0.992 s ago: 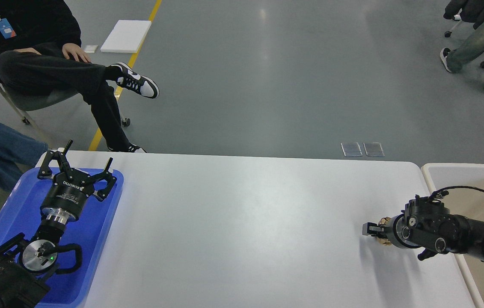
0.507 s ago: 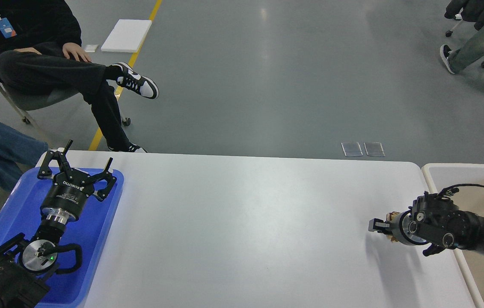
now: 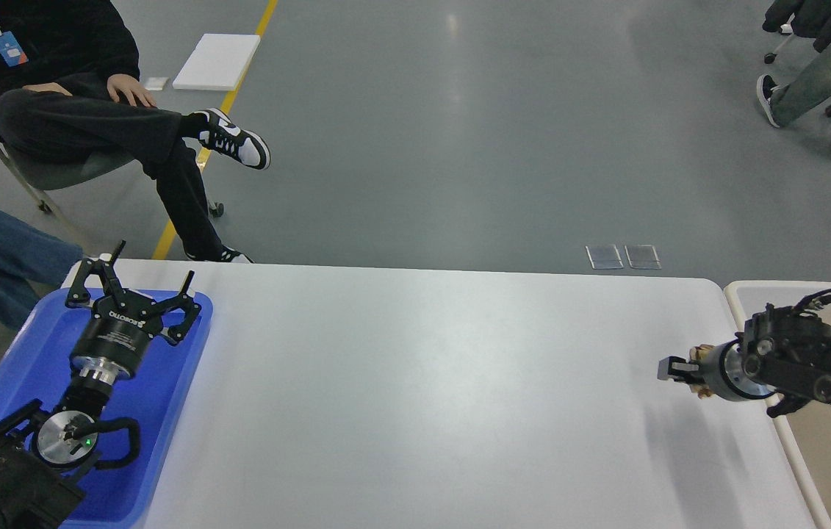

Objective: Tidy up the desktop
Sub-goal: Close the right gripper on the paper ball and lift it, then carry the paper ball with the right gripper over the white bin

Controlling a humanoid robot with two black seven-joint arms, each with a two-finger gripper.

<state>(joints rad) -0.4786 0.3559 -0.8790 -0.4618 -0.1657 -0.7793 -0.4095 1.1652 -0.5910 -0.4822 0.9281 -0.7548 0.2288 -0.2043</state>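
Observation:
The white desktop fills the lower middle of the head view and looks bare. My right gripper hovers over its right end, close to the bin, pointing left. It is shut on a small tan crumpled thing that shows only partly behind the fingers. My left gripper is open and empty above the far end of the blue tray at the desktop's left end.
A beige white-rimmed bin stands just past the desktop's right edge, under my right arm. A seated person is beyond the far left corner. Another person's legs are at the far right.
My right gripper has moved to the right and slightly up with the tan thing, from over the desktop toward the bin. The left arm has not moved.

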